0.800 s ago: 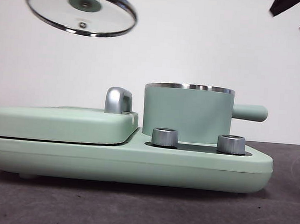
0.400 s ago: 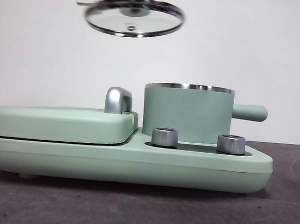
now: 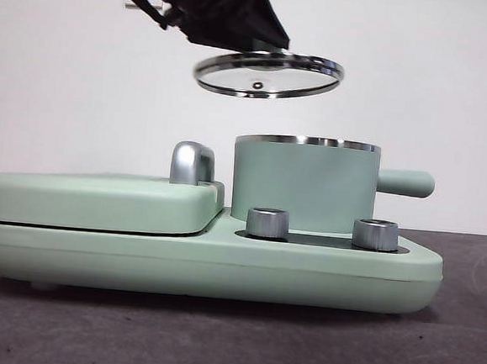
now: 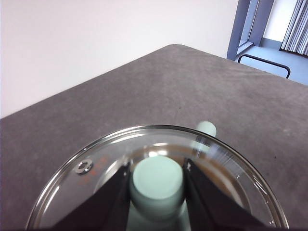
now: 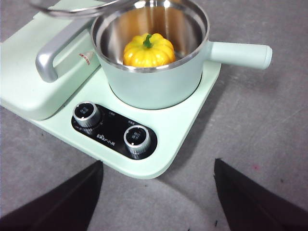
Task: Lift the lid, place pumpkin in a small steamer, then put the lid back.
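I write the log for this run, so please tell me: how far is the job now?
Done: the pumpkin already sits inside the small steamer. In hand: the left pincer is shut on the knob of the lid, holding it in the air above the steamer, a little off to one side. Left: lower the lid onto the steel rim and release. The right pincer waits open, holding nothing.

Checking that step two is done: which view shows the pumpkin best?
The right wrist view: it looks down into the small steamer, where the pumpkin sits on the bottom. The front view shows only the pot's wall, hiding it. In the left wrist view the lid fills the lower part of the picture; no pumpkin is discernible.
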You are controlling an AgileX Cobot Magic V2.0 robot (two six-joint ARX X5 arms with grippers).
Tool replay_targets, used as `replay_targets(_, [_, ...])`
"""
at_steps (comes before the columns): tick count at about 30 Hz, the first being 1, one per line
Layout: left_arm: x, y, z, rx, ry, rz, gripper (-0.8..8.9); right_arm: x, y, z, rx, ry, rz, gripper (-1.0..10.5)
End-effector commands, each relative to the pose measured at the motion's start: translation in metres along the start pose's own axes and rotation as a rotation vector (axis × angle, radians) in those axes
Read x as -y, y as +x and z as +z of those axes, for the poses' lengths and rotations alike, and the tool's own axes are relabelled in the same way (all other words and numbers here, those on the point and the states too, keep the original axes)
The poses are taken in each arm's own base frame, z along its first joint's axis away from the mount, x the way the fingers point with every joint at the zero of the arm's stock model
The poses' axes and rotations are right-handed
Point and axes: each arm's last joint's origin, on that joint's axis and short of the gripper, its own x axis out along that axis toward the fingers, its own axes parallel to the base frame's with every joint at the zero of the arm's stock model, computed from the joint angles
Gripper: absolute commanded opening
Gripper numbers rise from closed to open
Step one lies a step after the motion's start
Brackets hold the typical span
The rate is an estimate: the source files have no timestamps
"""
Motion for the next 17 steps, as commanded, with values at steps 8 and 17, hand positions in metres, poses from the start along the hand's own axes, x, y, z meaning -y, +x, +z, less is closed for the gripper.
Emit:
replay_targets(8, [0.002,0.031,-0.003,0.096,0.06,-0.015,0.1,0.0,0.0,-0.002,-0.026,0.008,-0.002,3.5])
replay_targets(17, [0.003,0.049,-0.018,0.089,0.085,-0.023,0.1,0.001,0.0,-0.004,-0.05,0.005,-0.025,3.5])
